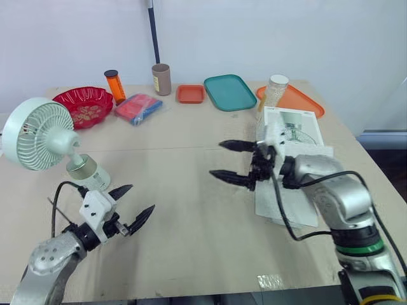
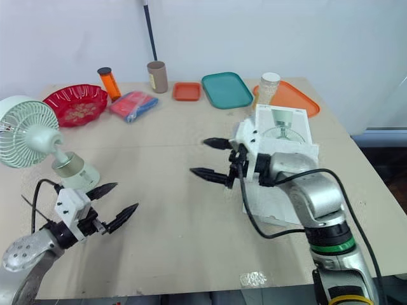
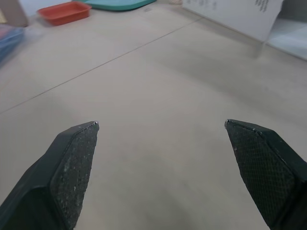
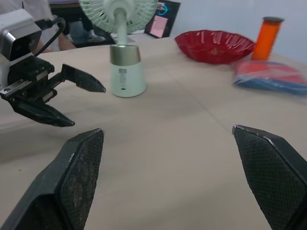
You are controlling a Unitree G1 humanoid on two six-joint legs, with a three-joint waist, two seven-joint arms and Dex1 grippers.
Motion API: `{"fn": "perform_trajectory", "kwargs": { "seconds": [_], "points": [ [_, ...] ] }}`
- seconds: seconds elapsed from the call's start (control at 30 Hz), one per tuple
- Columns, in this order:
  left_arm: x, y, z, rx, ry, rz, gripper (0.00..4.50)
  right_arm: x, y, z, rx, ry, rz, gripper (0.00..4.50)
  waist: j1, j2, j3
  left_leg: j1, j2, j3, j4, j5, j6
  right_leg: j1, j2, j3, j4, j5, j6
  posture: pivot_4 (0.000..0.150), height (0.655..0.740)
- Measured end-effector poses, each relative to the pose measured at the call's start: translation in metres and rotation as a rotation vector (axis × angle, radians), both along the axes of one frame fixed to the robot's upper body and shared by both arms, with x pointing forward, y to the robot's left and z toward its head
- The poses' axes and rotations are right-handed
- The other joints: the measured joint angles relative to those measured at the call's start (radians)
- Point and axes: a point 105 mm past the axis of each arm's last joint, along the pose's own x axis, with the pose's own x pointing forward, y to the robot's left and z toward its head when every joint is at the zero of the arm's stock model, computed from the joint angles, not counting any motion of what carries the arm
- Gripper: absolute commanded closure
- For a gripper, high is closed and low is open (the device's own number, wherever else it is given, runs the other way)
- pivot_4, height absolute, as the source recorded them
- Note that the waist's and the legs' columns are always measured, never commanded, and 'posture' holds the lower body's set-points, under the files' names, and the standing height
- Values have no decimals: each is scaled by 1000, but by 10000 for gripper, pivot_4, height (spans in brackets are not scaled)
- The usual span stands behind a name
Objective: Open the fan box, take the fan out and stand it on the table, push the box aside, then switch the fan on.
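The pale green fan (image 1: 44,141) stands upright on its round base (image 1: 89,174) at the table's left side; the right wrist view shows that fan (image 4: 125,62) too. My left gripper (image 1: 131,205) is open just right of and nearer than the base, not touching it. The white fan box (image 1: 294,159) lies on the right side of the table, under my right forearm. My right gripper (image 1: 227,161) is open over bare table left of the box, with nothing between its fingers (image 4: 79,172).
Along the back stand a red bowl (image 1: 84,105), an orange bottle (image 1: 115,86), a blue-and-red packet (image 1: 137,107), a brown cup (image 1: 161,79), a small orange tray (image 1: 190,93), a teal tray (image 1: 229,91), and an orange tray (image 1: 297,100) beside a jar (image 1: 275,91).
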Motion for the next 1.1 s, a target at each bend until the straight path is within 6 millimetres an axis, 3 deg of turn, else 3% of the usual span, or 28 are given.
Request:
{"fn": "perform_trajectory", "kwargs": {
  "seconds": [0.17,0.33,0.57,0.73,1.1],
  "points": [
    [-11,8,14,-2,-66,122,0,4,14,5,23,-7,81,1263,0,0,0,0,0,0,0,0,0,0,1,0,0,0,0,1500,7400],
    [-18,39,19,-2,-115,341,0,12,24,8,79,9,123,1263,0,0,0,0,0,0,0,0,0,0,1,0,0,0,-1,1500,7400],
    [-29,67,33,34,-191,511,0,10,39,13,139,7,191,1263,0,0,0,0,0,0,0,0,0,0,0,-1,0,0,-1,1500,7400],
    [-38,83,38,78,-207,572,0,13,40,7,138,24,195,1263,-1,0,0,0,0,0,0,0,-1,0,1,-1,0,0,-1,1500,7400],
    [-44,115,71,161,-313,654,0,11,46,0,106,19,228,1263,-3,0,0,0,0,0,0,0,-1,0,1,-1,0,0,-1,1500,7400]
  ]
}}
